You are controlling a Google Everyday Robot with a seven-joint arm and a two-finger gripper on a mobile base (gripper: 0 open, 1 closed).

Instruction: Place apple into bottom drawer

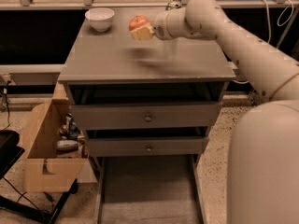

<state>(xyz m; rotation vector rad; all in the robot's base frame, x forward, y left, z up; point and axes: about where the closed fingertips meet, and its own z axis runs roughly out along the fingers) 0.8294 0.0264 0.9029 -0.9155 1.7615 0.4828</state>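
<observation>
The red-orange apple [138,21] is held in my gripper [141,30], lifted above the grey cabinet top [107,59], near its back middle. The gripper's pale fingers [142,32] close around the apple's lower side. My white arm reaches in from the right. The bottom drawer [147,190] is pulled out at the foot of the cabinet, a wide flat tray with low side rails; its floor is bare. Two grey knobbed drawers [147,118] above it are shut.
A white bowl [99,18] stands at the back left of the cabinet top. An open cardboard box [46,148] with clutter sits on the floor to the left of the cabinet. My white base [264,171] fills the lower right.
</observation>
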